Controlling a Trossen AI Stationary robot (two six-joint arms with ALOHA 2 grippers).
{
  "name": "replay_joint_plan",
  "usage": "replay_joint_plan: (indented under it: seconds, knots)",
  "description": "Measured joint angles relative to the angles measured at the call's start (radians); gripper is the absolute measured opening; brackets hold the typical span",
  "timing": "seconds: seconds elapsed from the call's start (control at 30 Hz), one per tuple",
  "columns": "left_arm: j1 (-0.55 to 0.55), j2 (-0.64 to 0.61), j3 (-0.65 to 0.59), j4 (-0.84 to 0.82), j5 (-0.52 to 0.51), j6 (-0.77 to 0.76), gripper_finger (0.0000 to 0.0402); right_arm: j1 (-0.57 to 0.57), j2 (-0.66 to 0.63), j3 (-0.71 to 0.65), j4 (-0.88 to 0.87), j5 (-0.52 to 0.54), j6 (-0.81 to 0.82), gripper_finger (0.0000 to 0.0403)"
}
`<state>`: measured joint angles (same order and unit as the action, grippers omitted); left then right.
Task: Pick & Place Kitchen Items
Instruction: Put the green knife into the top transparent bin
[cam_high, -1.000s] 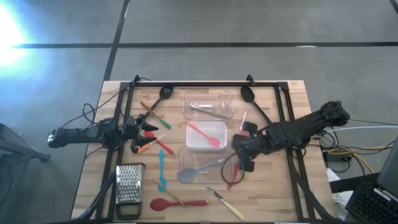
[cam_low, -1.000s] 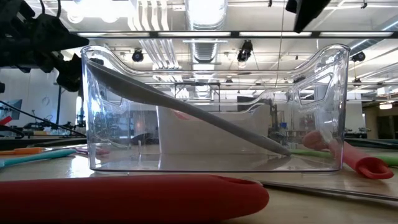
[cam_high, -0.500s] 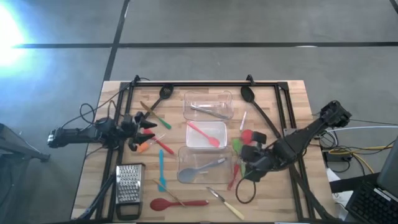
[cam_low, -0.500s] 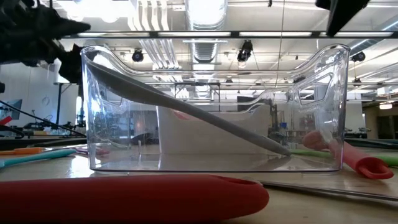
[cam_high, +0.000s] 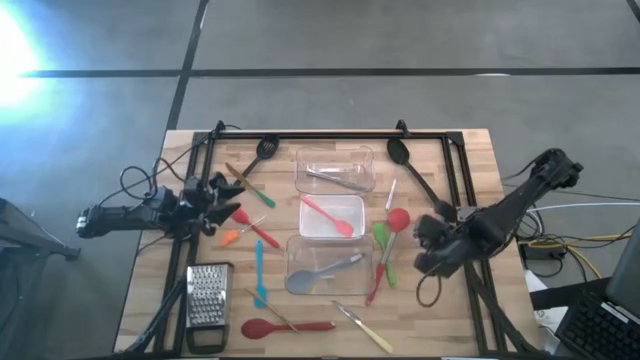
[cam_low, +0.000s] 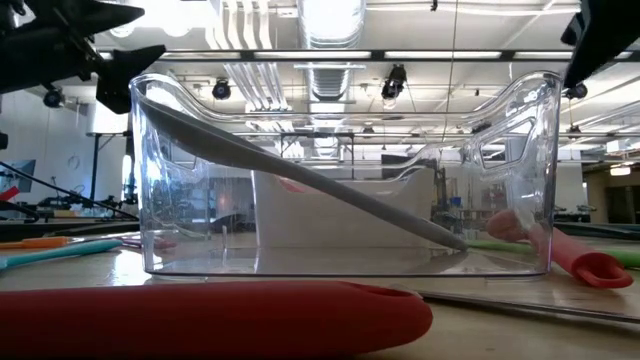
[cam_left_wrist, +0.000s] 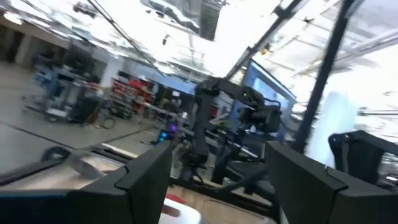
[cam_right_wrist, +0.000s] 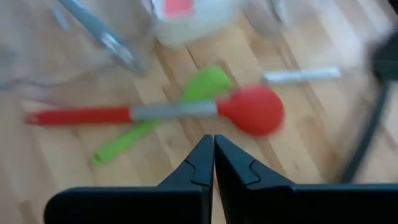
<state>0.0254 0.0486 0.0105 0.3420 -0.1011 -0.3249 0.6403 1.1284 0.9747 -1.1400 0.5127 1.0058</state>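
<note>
The wooden table (cam_high: 140, 290) carries two clear tubs and a white one between them in a column, and the nearest tub (cam_high: 325, 265) serves as the landmark. Inside it a grey spoon (cam_high: 325, 272) leans from the floor up to the rim. The middle tub (cam_high: 333, 217), just behind it, holds a pink spatula (cam_high: 328, 215); the far tub (cam_high: 334, 168) holds metal tongs (cam_high: 338, 180).

Left of the nearest tub and toward the table's front edge stands the steel box grater (cam_high: 208, 300). Between grater and tub lies a teal tool (cam_high: 259, 272). In front of the tub lie a red spoon (cam_high: 285, 326) and a wood-handled tool (cam_high: 363, 327). Just right of the tub a red-headed spoon (cam_high: 389, 250) lies crossed over a green spatula (cam_high: 384, 245).

The left gripper (cam_high: 228, 212) hangs well left of the middle tub, above orange and red small tools, fingers spread apart and empty. The right gripper (cam_right_wrist: 213, 144) hovers right of the nearest tub, beyond the red-headed spoon, fingers pressed together with nothing between them.
</note>
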Motion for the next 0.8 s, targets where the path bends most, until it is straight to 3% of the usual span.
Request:
replay_joint_plan:
  seconds: [0.27,0.43,0.6,0.8]
  knots:
    - [0.001,0.000,0.000,0.001,-0.044,0.114,0.0262,-0.041,-0.374,-0.259,0.524,0.051,-0.446,0.0008]
    - [0.001,0.001,0.003,-0.012,-0.082,0.123,0.0262,-0.090,-0.571,-0.363,0.711,-0.018,-0.710,0.0008]
    - [0.000,0.017,0.054,-0.183,-0.126,0.138,0.0261,-0.100,-0.721,-0.425,0.777,-0.070,-0.961,0.0008]
    - [0.000,0.104,0.193,-0.443,-0.269,0.134,0.0261,-0.100,-0.830,-0.441,0.778,-0.007,-1.034,0.0008]
